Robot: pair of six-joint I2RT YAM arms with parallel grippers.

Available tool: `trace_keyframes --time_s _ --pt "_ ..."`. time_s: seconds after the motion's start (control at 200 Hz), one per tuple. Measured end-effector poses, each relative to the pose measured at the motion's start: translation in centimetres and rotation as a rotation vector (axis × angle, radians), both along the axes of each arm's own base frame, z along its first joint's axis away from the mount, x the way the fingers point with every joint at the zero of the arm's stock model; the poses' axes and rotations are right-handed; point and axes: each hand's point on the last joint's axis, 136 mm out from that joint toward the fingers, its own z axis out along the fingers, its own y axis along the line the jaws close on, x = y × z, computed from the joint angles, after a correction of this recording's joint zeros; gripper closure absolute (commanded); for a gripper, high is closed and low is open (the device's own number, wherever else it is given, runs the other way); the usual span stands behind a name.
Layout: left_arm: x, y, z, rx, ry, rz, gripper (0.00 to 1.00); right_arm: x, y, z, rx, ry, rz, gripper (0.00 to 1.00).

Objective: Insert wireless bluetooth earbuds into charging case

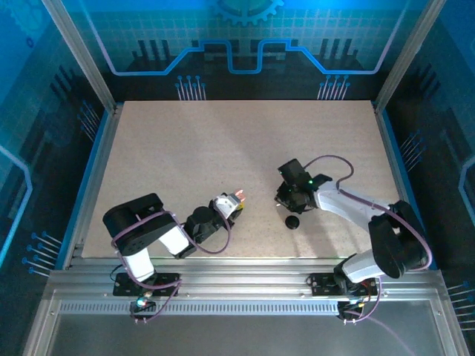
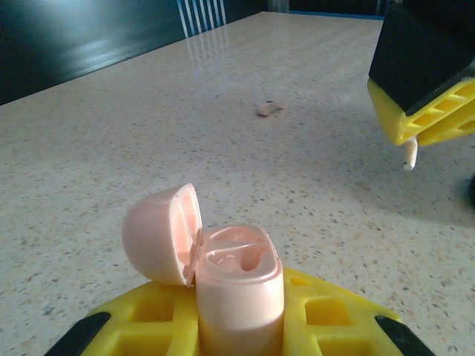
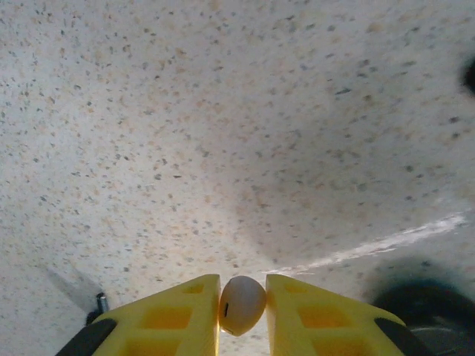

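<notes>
- From above, the left pincer lies low near the front of the worktop. The right pincer is well apart to its right and points down.
- The left wrist view gives the detail the overhead misses: the left pincer is clamped on the peach case. The case stands upright, with its lid flipped open to the left.
- Farther off in that same view, a loose earbud lies on the worktop, too small to pick out from above.
- In the right wrist view, the right pincer is narrow and pinches the held earbud by its peach bulb between yellow fingers.
- The left wrist view adds that earbud's pale stem hanging below the right pincer, clear of the worktop.
- From above, a round black puck rests on the worktop just beside the right pincer.
</notes>
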Motion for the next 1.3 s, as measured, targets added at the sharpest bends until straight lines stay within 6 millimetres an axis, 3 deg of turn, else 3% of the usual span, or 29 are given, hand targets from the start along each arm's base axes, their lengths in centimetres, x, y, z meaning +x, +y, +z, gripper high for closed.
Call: trace_keyframes --time_s 0.2,0.48,0.675,0.981,1.301 --pt "-0.6 -1.3 -0.2 0.002 0.003 -0.08 0.8 -1.0 -0.8 -0.1 -0.031 -0.124 0.101 0.77" --pt "-1.3 -2.4 0.1 0.002 -0.011 -0.155 0.8 0.5 0.5 5.2 -0.007 -0.409 0.248 0.77" --pt "-1.6 -2.7 0.2 -0.002 -0.008 -0.179 0.8 0.6 2.0 7.4 0.008 -0.521 0.372 0.76" --pt "-1.5 -3.5 0.9 -0.022 -0.021 -0.204 0.8 -0.7 4.8 9.7 0.021 -0.646 0.542 0.76" --pt "-1.5 -4.3 2.3 -0.058 -0.042 -0.224 0.8 -1.4 6.0 10.3 0.007 -0.704 0.608 0.75"
